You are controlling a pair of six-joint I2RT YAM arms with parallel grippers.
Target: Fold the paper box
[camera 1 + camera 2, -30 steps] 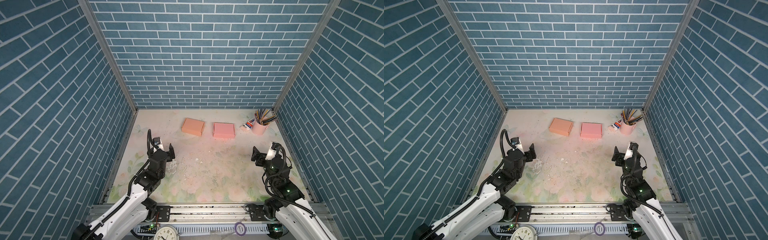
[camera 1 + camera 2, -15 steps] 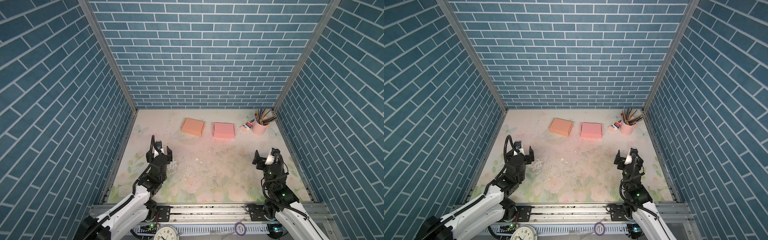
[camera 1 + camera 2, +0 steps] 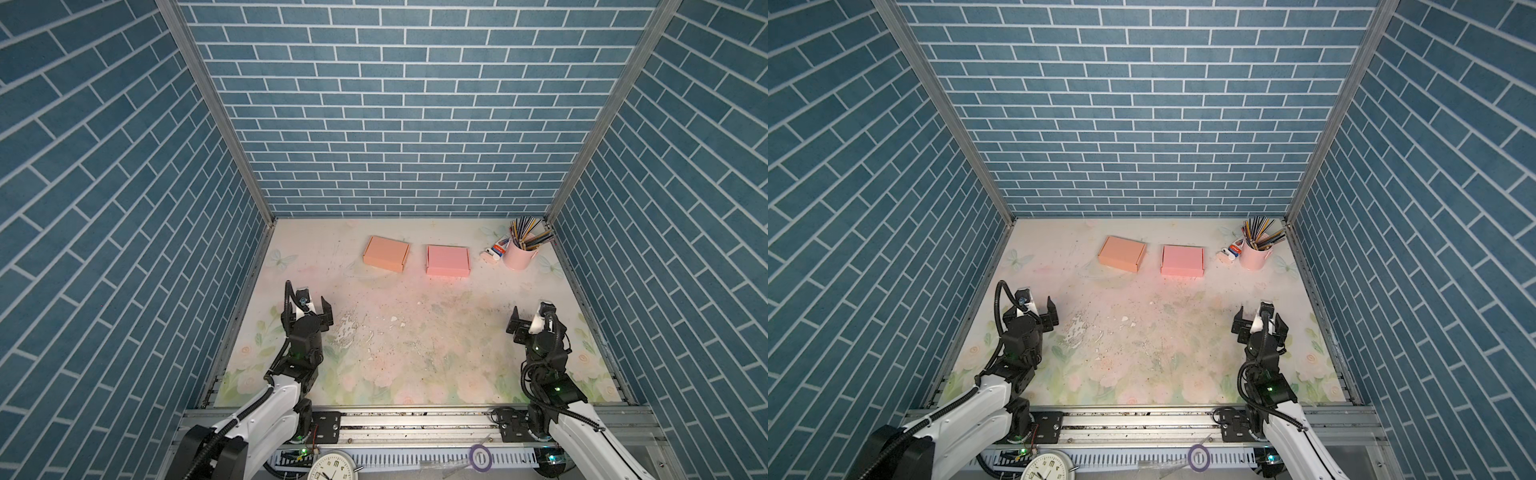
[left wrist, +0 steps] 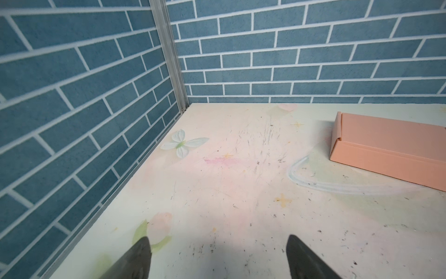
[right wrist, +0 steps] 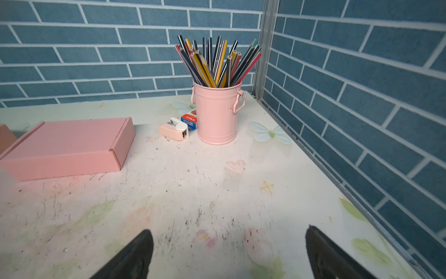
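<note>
Two paper boxes lie folded shut at the back of the table, side by side and apart: an orange box (image 3: 385, 253) (image 3: 1122, 253) (image 4: 386, 149) and a pink box (image 3: 448, 259) (image 3: 1182, 260) (image 5: 65, 145). My left gripper (image 3: 307, 313) (image 3: 1030, 313) (image 4: 217, 238) hovers open near the left wall, well short of the orange box, with nothing between its fingers. On the right side my right gripper (image 3: 536, 322) (image 3: 1260, 322) (image 5: 229, 229) is also open and empty, pointing towards the back right corner, far from the pink box.
A pink pencil cup (image 3: 518, 257) (image 5: 216, 116) full of pencils stands in the back right corner, with a small stapler (image 5: 173, 129) and a blue eraser box (image 5: 189, 120) beside it. Blue brick walls close in three sides. A clock (image 3: 332, 467) sits below the front rail.
Both arms have drawn back a little towards the front rail and turned their grippers. The right gripper's jaws have spread slightly wider. The boxes have not moved.
</note>
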